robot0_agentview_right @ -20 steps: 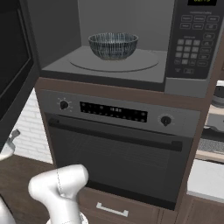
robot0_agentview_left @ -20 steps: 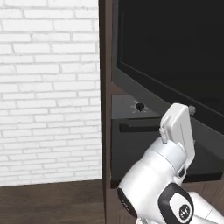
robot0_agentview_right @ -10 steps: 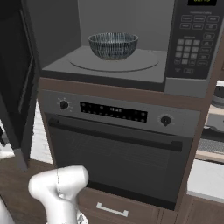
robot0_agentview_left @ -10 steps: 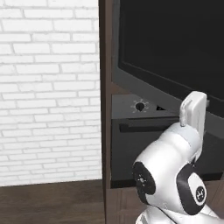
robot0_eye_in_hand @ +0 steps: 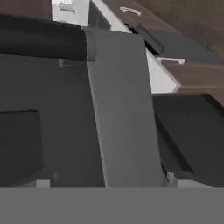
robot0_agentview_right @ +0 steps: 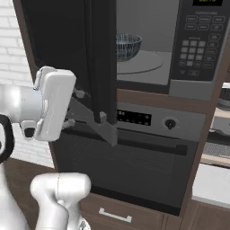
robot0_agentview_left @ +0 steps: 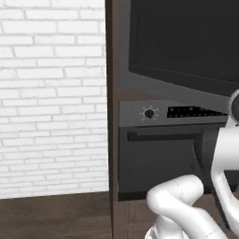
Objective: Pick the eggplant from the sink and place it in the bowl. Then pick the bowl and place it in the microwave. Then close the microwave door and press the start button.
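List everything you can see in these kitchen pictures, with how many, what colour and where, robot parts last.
bowl: one, dark streaked, on the turntable inside the microwave.
microwave: one, black with grey cavity, built in above the oven.
microwave door: one, black glass in dark grey frame, partly swung across the cavity.
oven: one, dark, below the microwave, with knobs and display.
brick wall: one, white, left of the cabinet.
drawer: one, brown with a pale handle, under the oven.
gripper: one, white with dark fingers, open, at the microwave door's lower edge.
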